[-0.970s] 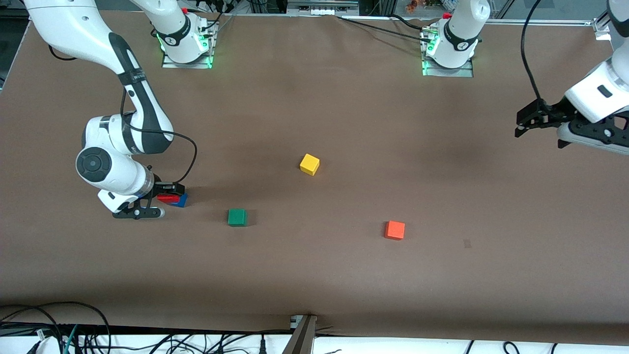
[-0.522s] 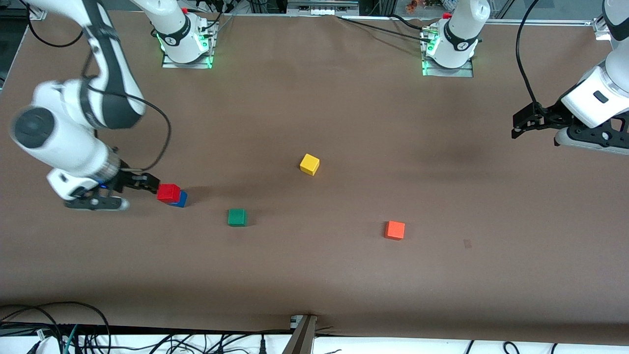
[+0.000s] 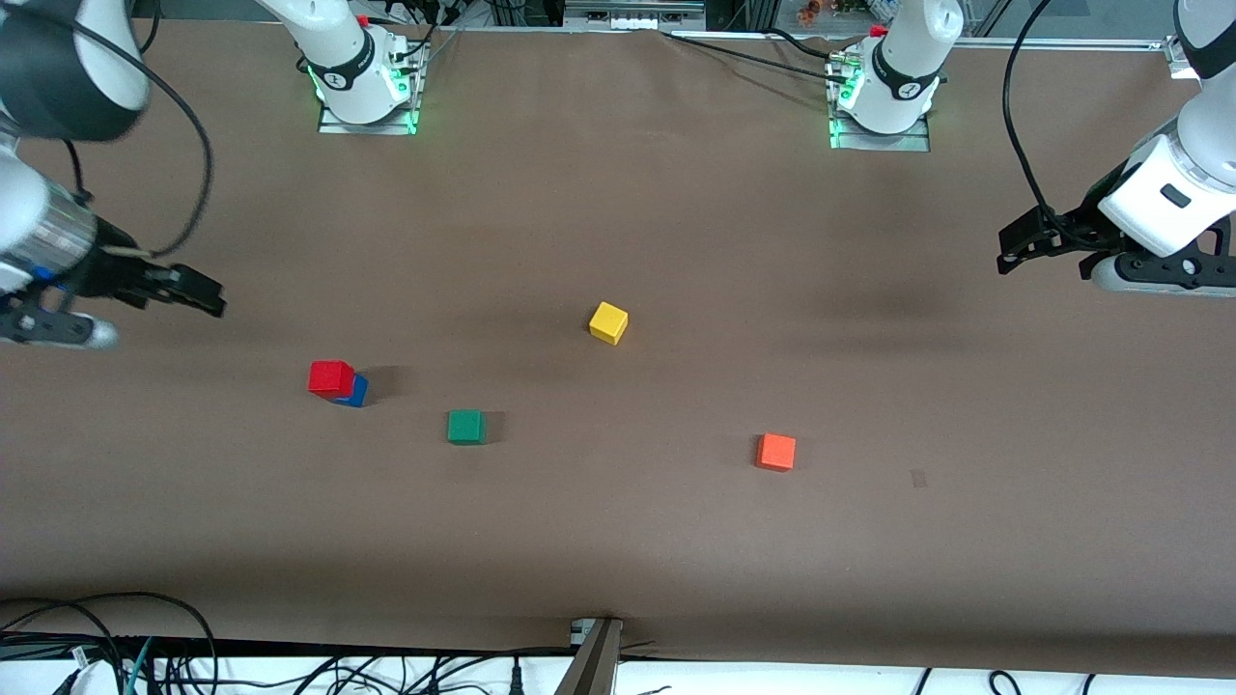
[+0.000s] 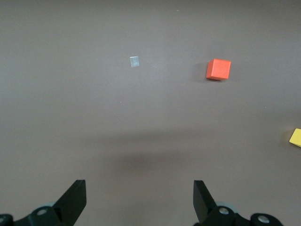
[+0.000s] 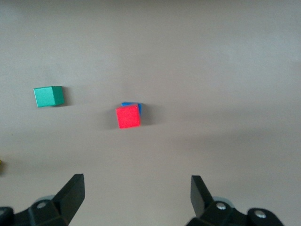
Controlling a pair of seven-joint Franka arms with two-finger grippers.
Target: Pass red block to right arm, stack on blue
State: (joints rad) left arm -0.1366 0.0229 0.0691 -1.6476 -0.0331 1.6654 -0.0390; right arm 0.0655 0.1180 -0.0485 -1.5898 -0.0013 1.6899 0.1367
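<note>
The red block [image 3: 330, 377] is sitting on top of the blue cube [image 3: 355, 391], slightly offset so that a blue edge is showing, toward the right arm's end of the desk [image 3: 618, 541]. Nothing is touching the stack.

I am holding my right pincer [image 3: 198, 292] up in the air over bare desk near that end's edge, clear of the stack, its fingers standing wide apart and gripping nothing. In the right wrist view the red block [image 5: 128, 116] is lying apart from the fingertips [image 5: 74, 187], with the green cube [image 5: 48, 96] beside it.

I am holding my left pincer [image 3: 1009, 249] over the left arm's end of the desk, likewise spread open and empty.

The green cube [image 3: 465, 426], yellow cube [image 3: 608, 322] and orange cube [image 3: 775, 451] are lying well apart from one another, with broad open surface between them and along the edge nearest the front camera.
</note>
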